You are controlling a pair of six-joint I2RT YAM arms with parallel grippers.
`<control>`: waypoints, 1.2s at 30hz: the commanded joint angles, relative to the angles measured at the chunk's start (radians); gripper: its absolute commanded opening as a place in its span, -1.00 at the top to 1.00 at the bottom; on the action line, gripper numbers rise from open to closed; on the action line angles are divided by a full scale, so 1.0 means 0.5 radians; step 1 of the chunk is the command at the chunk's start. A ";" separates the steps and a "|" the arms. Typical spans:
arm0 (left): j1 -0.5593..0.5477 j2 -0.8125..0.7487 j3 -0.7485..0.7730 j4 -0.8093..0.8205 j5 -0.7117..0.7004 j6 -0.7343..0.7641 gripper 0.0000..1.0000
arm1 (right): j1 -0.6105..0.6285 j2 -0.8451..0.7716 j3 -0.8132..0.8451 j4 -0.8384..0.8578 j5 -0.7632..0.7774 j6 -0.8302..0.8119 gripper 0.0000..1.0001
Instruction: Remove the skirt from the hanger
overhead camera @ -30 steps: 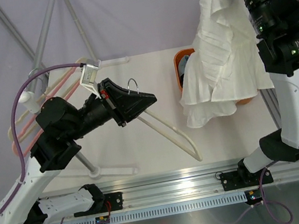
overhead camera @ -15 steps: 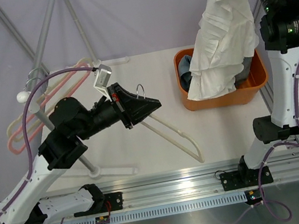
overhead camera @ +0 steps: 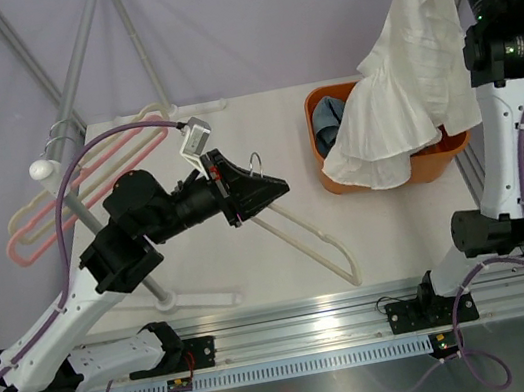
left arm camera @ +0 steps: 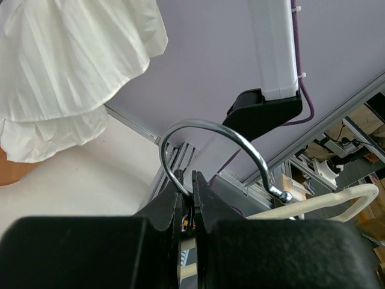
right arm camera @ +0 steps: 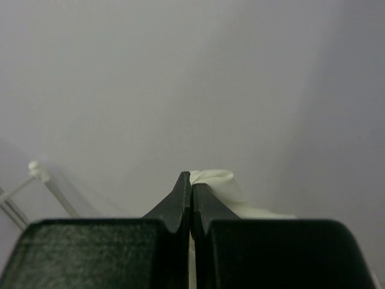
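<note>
At 2 o'clock – right fingers (right arm camera: 191,180) pinching white skirt (overhead camera: 414,78) above orange basket (overhead camera: 453,151); left fingers (left arm camera: 191,180) clamped on hanger (overhead camera: 299,235) hook – bench center.

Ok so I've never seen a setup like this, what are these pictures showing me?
Two robot arms are bolted to the near edge of a table. One picture looks down from above; the other two come from small cameras on each wrist. The left hand is shut on the metal hook of a cream hanger. The right hand, raised high, is shut on a white skirt, which hangs over an orange bin holding other clothes. A pink hanger hangs on a rack at the left.
</note>
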 commanded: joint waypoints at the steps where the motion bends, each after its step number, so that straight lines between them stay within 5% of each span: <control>1: -0.004 -0.009 -0.002 0.207 0.072 -0.020 1.00 | -0.001 -0.275 -0.459 0.188 -0.043 -0.071 1.00; 6: -0.004 -0.003 -0.066 0.281 0.139 -0.081 1.00 | -0.001 -0.530 -1.230 0.298 0.040 -0.172 1.00; 16: -0.004 -0.073 -0.137 0.324 0.097 -0.142 1.00 | 0.002 -0.515 -1.212 -0.808 0.153 -0.252 1.00; 23: -0.004 -0.076 -0.229 0.419 0.103 -0.216 1.00 | 0.005 -0.528 -1.540 -1.385 0.086 -0.310 1.00; 36: -0.004 -0.095 -0.238 0.358 0.103 -0.256 1.00 | 0.275 0.566 -1.305 -1.588 0.193 -0.169 1.00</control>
